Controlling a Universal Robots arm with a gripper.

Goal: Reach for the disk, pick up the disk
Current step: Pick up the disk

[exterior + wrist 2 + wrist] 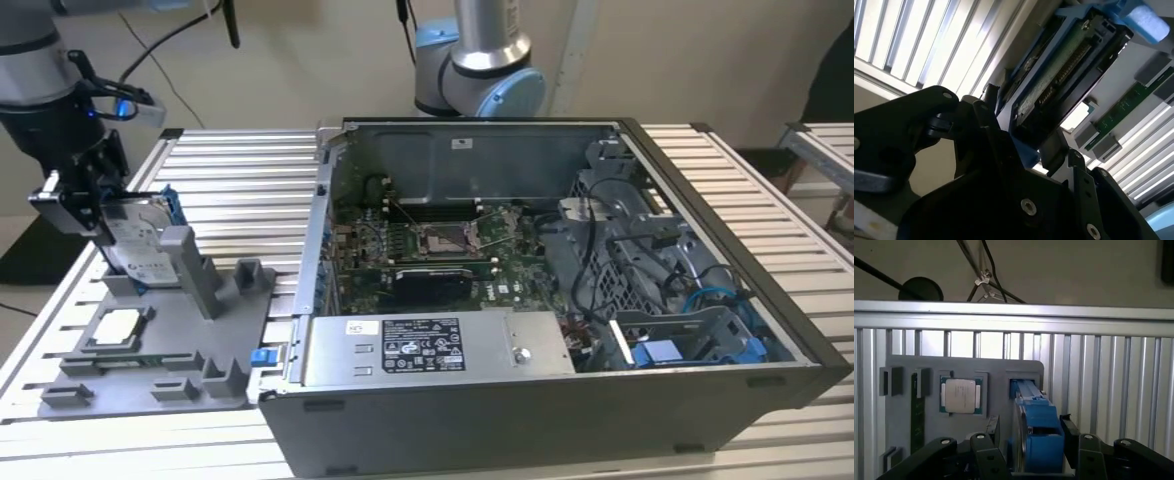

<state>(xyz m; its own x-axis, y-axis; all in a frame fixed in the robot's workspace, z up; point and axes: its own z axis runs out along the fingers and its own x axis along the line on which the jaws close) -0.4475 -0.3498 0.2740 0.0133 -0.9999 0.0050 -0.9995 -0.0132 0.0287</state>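
Note:
The disk [138, 237], a silver-grey drive with a white label and a blue frame, stands on edge in a slot of the grey holder [147, 375] at the exterior view's left. My gripper [91, 205] is at the disk's end. In the first wrist view the blue-framed disk [1036, 427] runs between the two black fingers [1070, 432] of my gripper [1034, 445]. In the second wrist view the disk's underside [1064, 75] shows its green board, and the fingers [1054, 150] press against its blue edges. The disk's lower edge still rests in the holder.
A small silver chip [118, 325] lies in the holder near the disk and also appears as the chip [960, 395] in the first wrist view. An open computer case [534, 300] stands to the exterior view's right of the holder. A second arm's base [474, 70] stands behind the case, on the slatted metal table [240, 170].

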